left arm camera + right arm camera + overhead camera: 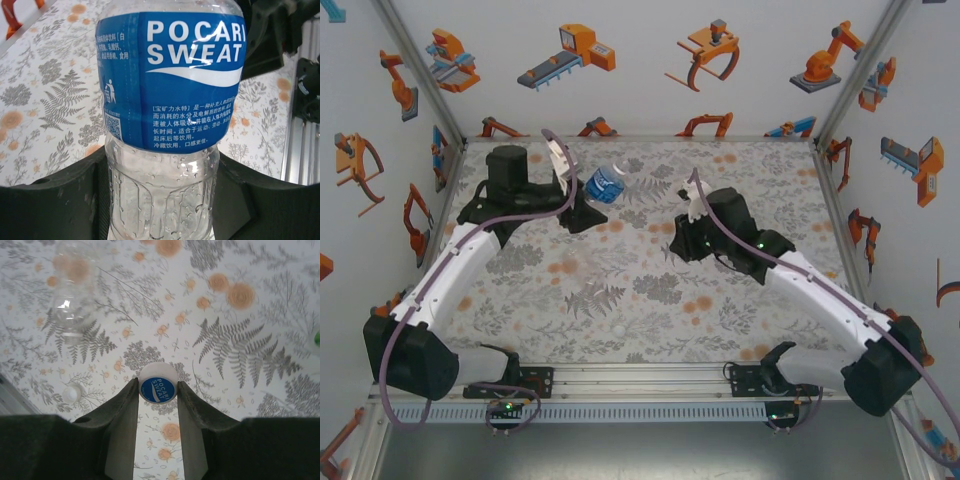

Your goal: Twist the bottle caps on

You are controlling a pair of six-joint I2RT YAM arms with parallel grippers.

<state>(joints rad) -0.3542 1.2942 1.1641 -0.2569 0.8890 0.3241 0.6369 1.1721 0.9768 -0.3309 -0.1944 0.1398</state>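
— Gripping what, and why there?
— Left gripper (160,197) clamps the blue-label bottle (170,75) by its lower body, leaving the neck clear. Right gripper (158,392) pinches a white cap (158,384) by its rim, well above the table (240,355), likely for threading on.

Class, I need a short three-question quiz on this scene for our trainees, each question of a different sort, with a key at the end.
1. True or false: the left gripper is shut on the bottle with the blue label.
2. Multiple choice: what does the right gripper hold between its fingers? A) a cap B) a green bottle C) nothing
3. Fill in the blank: in the right wrist view, a loose cap lies on the flower-patterned ____.

Key: 1 true; 2 A; 3 table.
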